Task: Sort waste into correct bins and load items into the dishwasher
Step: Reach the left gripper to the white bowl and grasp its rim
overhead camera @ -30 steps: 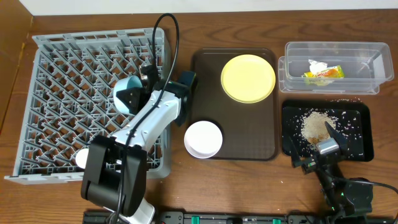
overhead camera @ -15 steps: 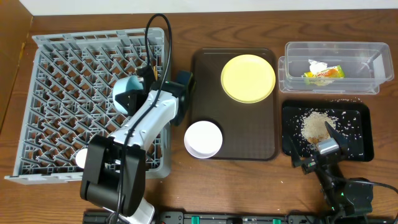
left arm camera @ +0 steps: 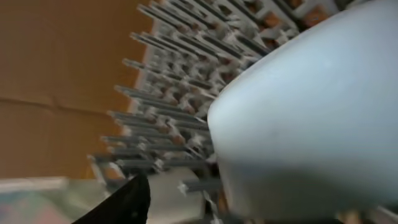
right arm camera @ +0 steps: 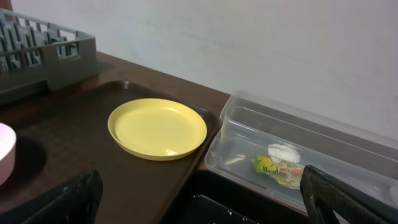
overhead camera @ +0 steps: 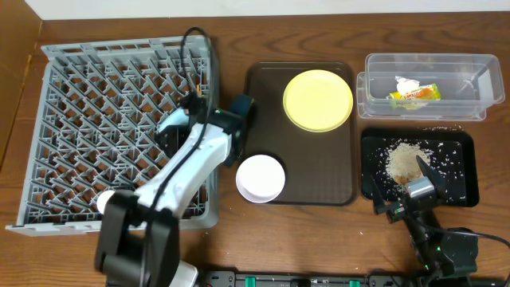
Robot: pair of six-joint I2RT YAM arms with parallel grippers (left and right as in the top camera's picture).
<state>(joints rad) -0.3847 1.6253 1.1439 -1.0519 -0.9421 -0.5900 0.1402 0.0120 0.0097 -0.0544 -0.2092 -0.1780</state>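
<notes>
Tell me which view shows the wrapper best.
Right wrist: the wrapper sits close, print visible, in the tub beside the paper scrap. Overhead shows it small but unobstructed. Left wrist shows the rack and blue bowl, no wrapper.

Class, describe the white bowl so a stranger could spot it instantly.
Find the dark brown serving tray beside the grey dish rack. At its near left corner sits the small white bowl. Its only tray-mate is a flat yellow plate; the bowl is white and smaller.
</notes>
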